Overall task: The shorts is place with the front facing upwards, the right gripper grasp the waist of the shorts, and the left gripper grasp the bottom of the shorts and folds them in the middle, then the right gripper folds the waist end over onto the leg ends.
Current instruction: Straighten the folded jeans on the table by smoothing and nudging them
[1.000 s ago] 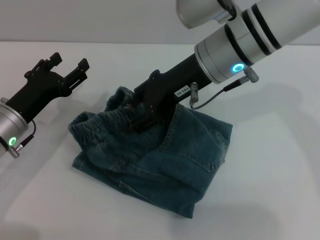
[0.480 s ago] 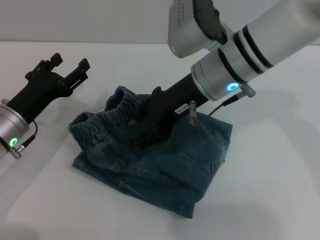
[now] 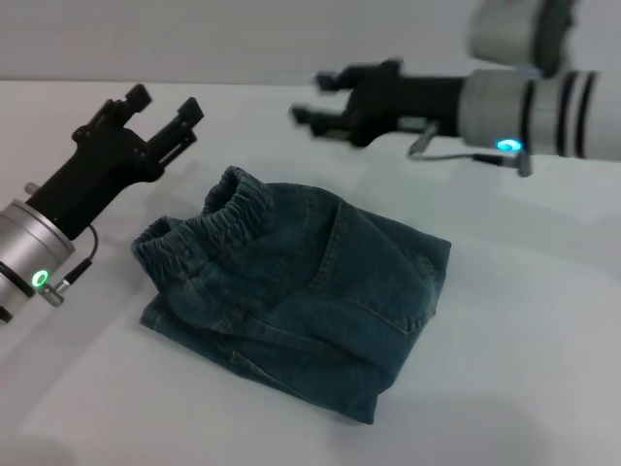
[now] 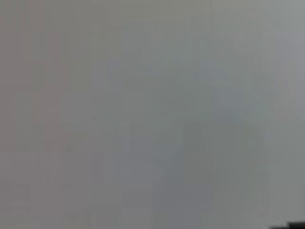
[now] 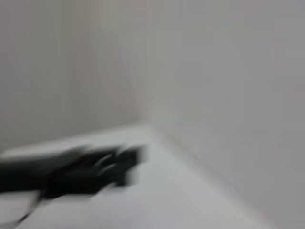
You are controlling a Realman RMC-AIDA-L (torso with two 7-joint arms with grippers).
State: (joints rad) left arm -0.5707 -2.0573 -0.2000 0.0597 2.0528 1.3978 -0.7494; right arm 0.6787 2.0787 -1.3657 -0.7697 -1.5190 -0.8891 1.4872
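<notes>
The blue-green denim shorts [image 3: 320,291] lie folded in a compact bundle at the middle of the white table [image 3: 543,320]. Their gathered elastic waist [image 3: 209,221] rests on top at the bundle's far left. The leg ends are hidden under the folded layers. My right gripper [image 3: 317,97] hovers open above the table beyond the shorts, holding nothing. My left gripper [image 3: 165,101] stands open to the left of the waist, clear of the cloth. In the right wrist view a blurred black gripper [image 5: 90,169] shows over the table. The left wrist view shows only a plain grey surface.
A pale wall [image 3: 243,39] runs along the table's far edge. Nothing else lies on the table around the shorts.
My right gripper has moved from above the shorts back beyond the bundle. The left gripper has shifted a little to the right. The shorts stay folded.
</notes>
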